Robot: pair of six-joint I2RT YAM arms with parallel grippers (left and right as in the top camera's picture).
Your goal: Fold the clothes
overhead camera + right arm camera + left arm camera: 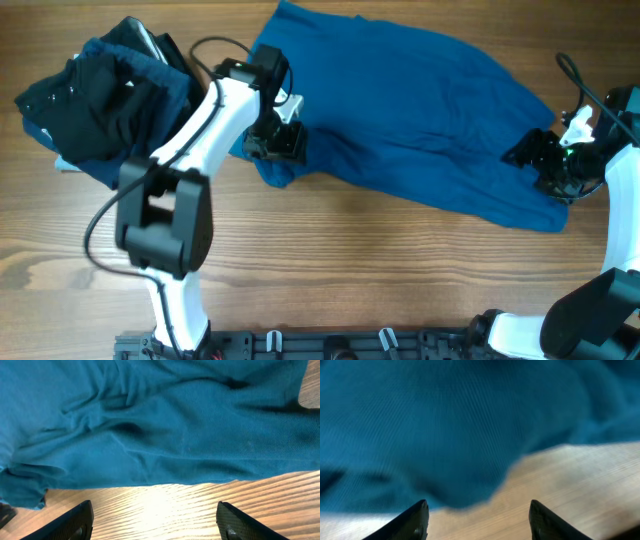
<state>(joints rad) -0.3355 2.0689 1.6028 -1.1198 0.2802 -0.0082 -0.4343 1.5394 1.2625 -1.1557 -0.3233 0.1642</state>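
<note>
Nearest stand two arms, both in smooth white and black shells: the left arm (195,125) reaches in over the middle-left of the surface (350,260), and the right arm (622,190) rises along the right edge. The one surface is pale wood with long streaked grain.

Each arm carries one end effector with two dark, wedge-shaped fingers. In its wrist view, the left end effector (477,510) stands spread, its fingers (417,520) apart over bare wood just short of a rounded, sagging fold of cloth. The right end effector (155,510) is likewise wide, with only wood grain between its tips and the cloth's straight hem just beyond them. Neither grips anything.

Beyond them lies the one shirt (420,110), mid-blue, soft and finely ribbed. It is spread slantwise from the far middle of the surface down to the right, creased in long shallow folds. Its left end is bunched under the left end effector, its right corner beside the right one.

Farthest left sits one heap of navy-black garments (100,95), crumpled and lumpy, just beside the shirt's left end.
</note>
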